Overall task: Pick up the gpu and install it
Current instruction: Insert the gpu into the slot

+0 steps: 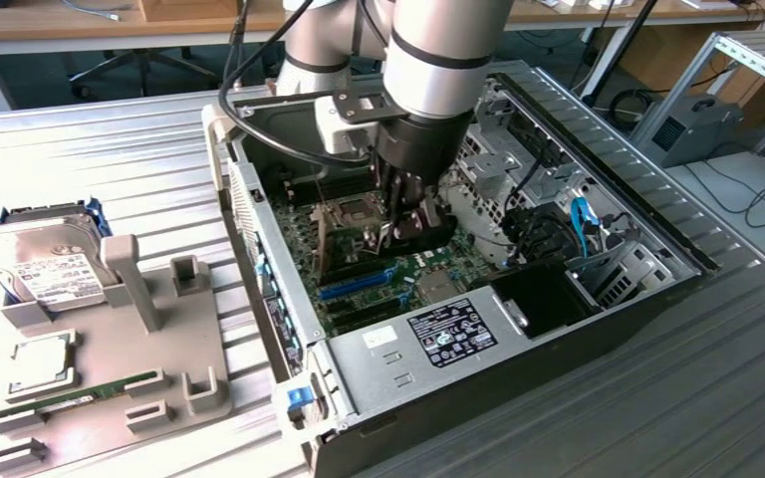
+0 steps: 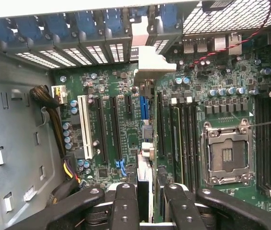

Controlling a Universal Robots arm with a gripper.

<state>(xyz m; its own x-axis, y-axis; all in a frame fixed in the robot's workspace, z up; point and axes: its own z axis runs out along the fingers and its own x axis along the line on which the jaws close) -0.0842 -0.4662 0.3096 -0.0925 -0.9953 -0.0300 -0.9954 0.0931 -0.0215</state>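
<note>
While edgewise, gpu (image 2: 145,143) bracket toward slots

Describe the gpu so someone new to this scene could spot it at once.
Start at the open computer case in the middle of the exterior view, where the arm reaches down over the green motherboard. The gpu is the card standing on edge between the fingers of the hand. Unlike everything around it, it is held off the board and has a pale metal end bracket.

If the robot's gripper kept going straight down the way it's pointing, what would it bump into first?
Probably the green motherboard. The gripper points down into the open computer case with a thin card edge-on between its fingers, so that card's lower edge would likely touch among the slots first. Depth is hard to judge.
</note>
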